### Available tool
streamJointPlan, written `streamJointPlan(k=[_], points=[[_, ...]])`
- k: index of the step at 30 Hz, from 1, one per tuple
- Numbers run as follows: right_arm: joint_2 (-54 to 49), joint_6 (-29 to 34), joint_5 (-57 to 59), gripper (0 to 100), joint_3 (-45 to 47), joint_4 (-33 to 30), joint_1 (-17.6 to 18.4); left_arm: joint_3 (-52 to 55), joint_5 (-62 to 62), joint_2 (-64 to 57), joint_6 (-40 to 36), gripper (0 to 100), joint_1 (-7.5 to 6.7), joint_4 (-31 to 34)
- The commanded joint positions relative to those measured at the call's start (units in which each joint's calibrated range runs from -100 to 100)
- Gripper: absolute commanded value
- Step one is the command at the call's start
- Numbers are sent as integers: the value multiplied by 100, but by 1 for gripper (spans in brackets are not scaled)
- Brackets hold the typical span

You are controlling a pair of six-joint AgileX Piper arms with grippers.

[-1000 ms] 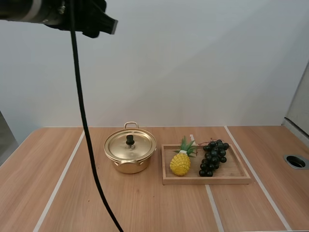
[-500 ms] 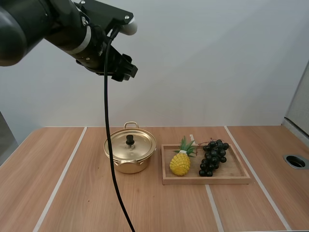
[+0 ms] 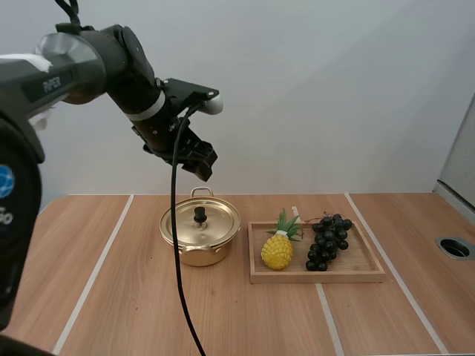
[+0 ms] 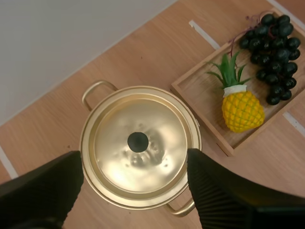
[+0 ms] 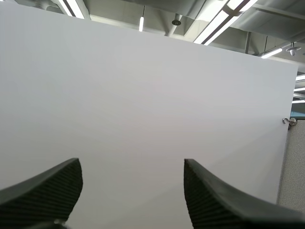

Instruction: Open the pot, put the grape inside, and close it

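Left gripper (image 3: 202,165) hangs over one lidded gold pot (image 3: 194,254), fingers wide apart, gripping nothing.
I count one grape bunch (image 3: 328,241) in one wooden tray (image 3: 356,276) at the pot's three o'clock, beside one pineapple (image 3: 277,251), probably a toy; my right gripper (image 5: 131,164) is spread too, empty.

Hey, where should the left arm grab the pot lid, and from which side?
Best by the black knob at the centre of the lid, from straight above. It stands upright, while the lid's edge sits low inside the rim of the pot, leaving little to pinch. The open left pincer hangs over it.
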Motion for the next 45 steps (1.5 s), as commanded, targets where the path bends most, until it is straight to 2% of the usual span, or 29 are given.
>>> streamJointPlan(k=[1, 6, 8, 16, 22, 45], points=[[-15, 0, 103, 100, -49, -4, -22, 125, 16, 227, 43, 100, -67, 82], [-15, 0, 201, 100, -49, -4, -22, 207, -434, 544, -175, 100, -359, 535], [-15, 0, 241, 100, -49, -4, -22, 207, -778, 608, -231, 100, -418, 696], [-15, 0, 301, 100, -49, -4, -22, 207, -1089, 1070, -231, 100, -418, 1061], [-15, 0, 321, 100, -49, -4, -22, 207, -1481, 1455, -231, 100, -418, 1051], [-15, 0, 616, 100, -49, -4, -22, -141, -1655, 2274, -231, 100, -418, 1051]])
